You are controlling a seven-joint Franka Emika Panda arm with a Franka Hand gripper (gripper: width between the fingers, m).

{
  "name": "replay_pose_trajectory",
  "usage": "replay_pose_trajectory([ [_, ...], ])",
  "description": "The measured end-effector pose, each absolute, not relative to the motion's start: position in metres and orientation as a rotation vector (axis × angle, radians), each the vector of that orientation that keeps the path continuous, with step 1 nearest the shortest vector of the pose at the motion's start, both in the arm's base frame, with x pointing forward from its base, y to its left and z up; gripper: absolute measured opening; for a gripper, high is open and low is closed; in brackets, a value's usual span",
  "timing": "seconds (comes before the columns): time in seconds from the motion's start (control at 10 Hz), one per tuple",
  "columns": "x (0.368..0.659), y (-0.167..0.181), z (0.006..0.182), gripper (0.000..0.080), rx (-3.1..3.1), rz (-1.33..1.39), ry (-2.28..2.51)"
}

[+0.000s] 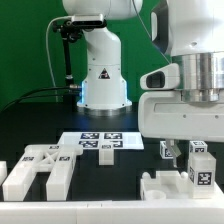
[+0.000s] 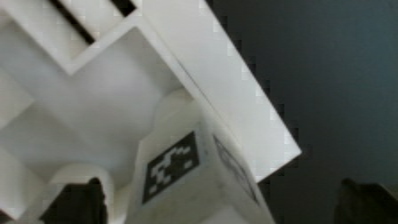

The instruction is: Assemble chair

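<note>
My gripper (image 1: 186, 154) hangs low at the exterior view's right, over white chair parts. A short white post (image 1: 200, 170) with a black-and-white tag stands upright on a chunky white block (image 1: 163, 186). In the wrist view the same tagged post (image 2: 178, 160) rises between my dark fingertips (image 2: 71, 200), and a gap shows on each side of it. The gripper (image 2: 217, 205) is open and touches nothing. Behind the post lies a white framed piece (image 2: 169, 55) with slots.
A large slotted white chair piece (image 1: 40, 170) lies at the exterior view's front left. The marker board (image 1: 100, 141) lies mid-table before the robot base (image 1: 103, 75). A black cable trails behind at the left, against a green backdrop.
</note>
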State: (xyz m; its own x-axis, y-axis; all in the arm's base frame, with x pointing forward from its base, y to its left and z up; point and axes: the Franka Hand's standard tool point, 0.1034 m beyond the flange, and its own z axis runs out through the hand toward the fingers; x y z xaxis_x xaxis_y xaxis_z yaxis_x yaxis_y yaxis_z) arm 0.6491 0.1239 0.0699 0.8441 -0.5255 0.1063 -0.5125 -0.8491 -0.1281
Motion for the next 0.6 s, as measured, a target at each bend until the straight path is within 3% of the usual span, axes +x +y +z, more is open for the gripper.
replay_pose_trajectory([
  [0.3, 0.6515, 0.1255, 0.0697, 0.0649, -3.095, -0.268, 0.258],
  [0.4, 0.6548, 0.1223, 0.0681, 0.0514, -3.111, -0.299, 0.101],
  [0.5, 0.6544, 0.1223, 0.0677, 0.0514, -3.099, -0.294, 0.180],
  [0.6, 0.6543, 0.1224, 0.0676, 0.0375, -3.093, -0.292, 0.218],
])
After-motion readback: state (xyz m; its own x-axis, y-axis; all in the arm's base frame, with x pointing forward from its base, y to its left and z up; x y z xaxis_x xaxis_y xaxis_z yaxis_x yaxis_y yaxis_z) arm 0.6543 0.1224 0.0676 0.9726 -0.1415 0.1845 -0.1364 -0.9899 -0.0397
